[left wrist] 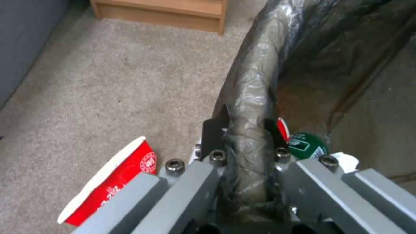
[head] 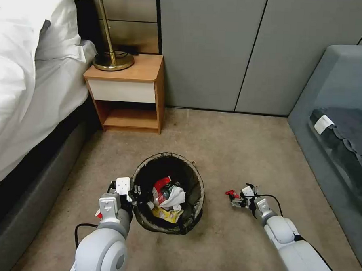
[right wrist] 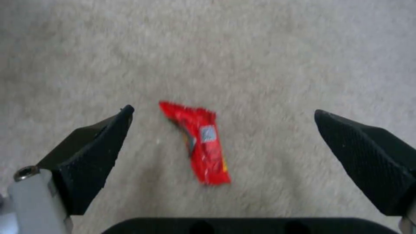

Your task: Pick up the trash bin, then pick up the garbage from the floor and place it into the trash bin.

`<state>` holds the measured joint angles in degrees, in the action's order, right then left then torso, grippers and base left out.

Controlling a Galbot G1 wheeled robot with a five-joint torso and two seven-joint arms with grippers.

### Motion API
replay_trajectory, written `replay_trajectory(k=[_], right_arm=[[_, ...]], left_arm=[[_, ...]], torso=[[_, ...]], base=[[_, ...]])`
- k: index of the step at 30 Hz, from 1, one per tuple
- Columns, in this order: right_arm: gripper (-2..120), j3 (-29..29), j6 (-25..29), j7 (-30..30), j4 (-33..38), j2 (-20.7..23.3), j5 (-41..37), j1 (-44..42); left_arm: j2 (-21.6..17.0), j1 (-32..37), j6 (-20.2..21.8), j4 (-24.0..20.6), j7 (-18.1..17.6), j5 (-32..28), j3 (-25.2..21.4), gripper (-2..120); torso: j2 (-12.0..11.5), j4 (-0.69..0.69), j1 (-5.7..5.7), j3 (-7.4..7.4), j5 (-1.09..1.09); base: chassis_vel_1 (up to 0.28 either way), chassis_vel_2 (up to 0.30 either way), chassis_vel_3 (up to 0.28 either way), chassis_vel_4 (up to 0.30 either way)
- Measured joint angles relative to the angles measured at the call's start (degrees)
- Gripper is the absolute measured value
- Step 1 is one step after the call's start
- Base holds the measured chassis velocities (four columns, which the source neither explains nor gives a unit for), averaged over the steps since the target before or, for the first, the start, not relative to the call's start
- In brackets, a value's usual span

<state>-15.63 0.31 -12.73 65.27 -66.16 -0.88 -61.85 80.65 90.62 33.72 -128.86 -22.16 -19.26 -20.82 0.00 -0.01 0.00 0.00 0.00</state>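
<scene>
Trash bin (head: 168,193) rim pinched by left gripper (left wrist: 245,130), red wrapper (right wrist: 199,141) (seemingly lengthwise) between spread right gripper (right wrist: 223,117).

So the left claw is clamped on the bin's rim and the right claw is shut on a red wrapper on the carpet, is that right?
Not quite. The left claw is clamped on the bin's rim, but the right claw is open. Its fingers stand wide apart on either side of the red wrapper, which lies untouched on the carpet, as the right wrist view shows.

A bedroom: white-sheeted bed (head: 18,74), wooden nightstand (head: 126,94) with brass lamp (head: 107,34), beige carpet (head: 229,146)
</scene>
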Motion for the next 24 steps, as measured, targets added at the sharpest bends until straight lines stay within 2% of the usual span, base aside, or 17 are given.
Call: replay_trajectory(k=[4,12,24], right_arm=[[100,-0.23,0.41,-0.14,-1.36,-0.70,0.52,0.10],[100,-0.70,2.87,0.05,-9.05,-2.11,1.35,3.25],[98,-0.64,3.89,0.21,-11.98,-3.88,1.13,5.25]], left_arm=[[0.01,0.01,0.00,0.02,-0.01,0.00,0.06,0],[0.04,0.61,-0.12,0.00,-0.03,0.28,-0.08,0],[0.53,1.05,-0.31,-0.03,-0.03,0.94,0.19,0]], torso=[[0.00,0.00,0.00,0.00,0.00],[0.00,0.01,0.00,0.00,0.00],[0.00,0.01,0.00,0.00,0.00]], base=[[0.000,0.000,0.000,0.000],[0.000,0.000,0.000,0.000],[0.000,0.000,0.000,0.000]])
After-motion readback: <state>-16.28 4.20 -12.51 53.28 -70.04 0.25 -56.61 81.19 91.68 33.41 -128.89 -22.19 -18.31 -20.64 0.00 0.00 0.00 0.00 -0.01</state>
